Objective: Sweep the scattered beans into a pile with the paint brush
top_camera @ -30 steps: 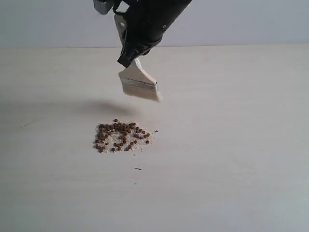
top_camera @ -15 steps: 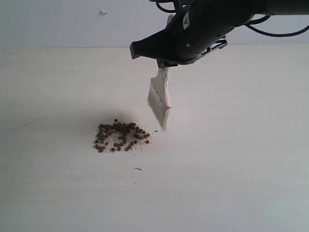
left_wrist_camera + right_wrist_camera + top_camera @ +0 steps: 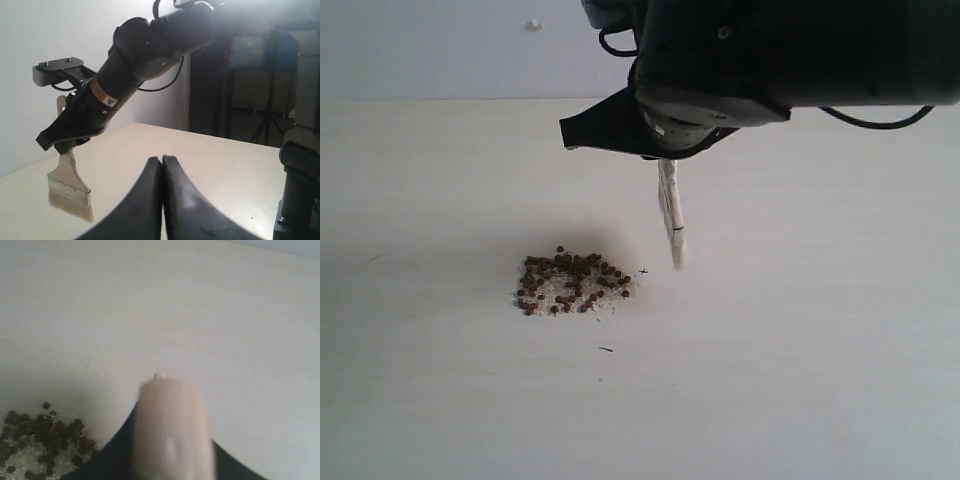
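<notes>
The beans (image 3: 574, 282) lie in a loose, scattered patch of reddish-brown pellets and pale crumbs on the table. They also show in the right wrist view as beans (image 3: 45, 437). My right gripper (image 3: 664, 160) is shut on the paint brush (image 3: 672, 218). The brush hangs edge-on with its bristles down, just right of the patch and slightly above the table. In the left wrist view the paint brush (image 3: 70, 187) shows its ferrule and bristles under the right gripper (image 3: 67, 145). Up close the handle fills the right wrist view as a blurred paint brush (image 3: 172, 425). My left gripper (image 3: 162, 161) is shut on nothing, far from the patch.
A dark speck (image 3: 606, 349) lies in front of the patch and another speck (image 3: 643, 271) at its right edge. The pale table (image 3: 820, 330) ends at a wall behind. A dark stand (image 3: 296, 170) rises at the table's side in the left wrist view.
My right arm has swung right and turned the brush from broadside to edge-on, bringing the bristles lower beside the patch's right edge. The patch has not moved.
</notes>
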{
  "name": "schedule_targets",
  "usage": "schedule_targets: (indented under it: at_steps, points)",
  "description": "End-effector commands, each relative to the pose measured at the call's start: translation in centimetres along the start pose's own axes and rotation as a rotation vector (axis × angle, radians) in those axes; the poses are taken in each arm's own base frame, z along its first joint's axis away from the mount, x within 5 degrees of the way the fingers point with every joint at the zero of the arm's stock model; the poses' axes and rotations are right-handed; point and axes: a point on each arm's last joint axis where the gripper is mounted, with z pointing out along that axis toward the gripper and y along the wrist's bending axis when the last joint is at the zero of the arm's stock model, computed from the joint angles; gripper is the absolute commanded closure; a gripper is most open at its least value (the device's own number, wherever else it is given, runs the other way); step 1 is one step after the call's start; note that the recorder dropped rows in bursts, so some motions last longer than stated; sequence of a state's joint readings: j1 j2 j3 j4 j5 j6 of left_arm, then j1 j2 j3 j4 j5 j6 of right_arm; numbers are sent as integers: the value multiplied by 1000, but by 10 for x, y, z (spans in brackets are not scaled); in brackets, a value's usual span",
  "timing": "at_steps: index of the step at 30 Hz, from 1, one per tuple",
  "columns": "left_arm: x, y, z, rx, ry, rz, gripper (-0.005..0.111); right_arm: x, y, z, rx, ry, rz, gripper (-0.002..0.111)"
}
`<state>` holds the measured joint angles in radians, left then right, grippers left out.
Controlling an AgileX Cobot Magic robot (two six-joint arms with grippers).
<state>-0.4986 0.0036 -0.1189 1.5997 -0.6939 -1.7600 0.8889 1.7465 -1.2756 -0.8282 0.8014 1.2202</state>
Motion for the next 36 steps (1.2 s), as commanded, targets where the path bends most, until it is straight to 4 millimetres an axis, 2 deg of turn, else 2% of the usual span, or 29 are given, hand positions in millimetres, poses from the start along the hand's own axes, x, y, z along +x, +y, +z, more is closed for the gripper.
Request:
schedule_targets:
  at_steps: [1, 7, 21, 24, 36]
  points:
    - [0, 0, 0, 2, -3, -3, 107, 9, 6, 11, 35, 9, 4, 108]
    - [0, 0, 0, 2, -3, -3, 107, 19, 15, 27, 24, 46, 29, 108]
    - [0, 0, 0, 2, -3, -3, 107, 32, 34, 45, -82, 73, 97, 108]
    - [0, 0, 0, 2, -3, -3, 107, 31, 39, 46, -127, 60, 117, 108]
    - [0, 0, 0, 2, -3, -3, 107, 29, 39, 45, -130, 48, 121, 108]
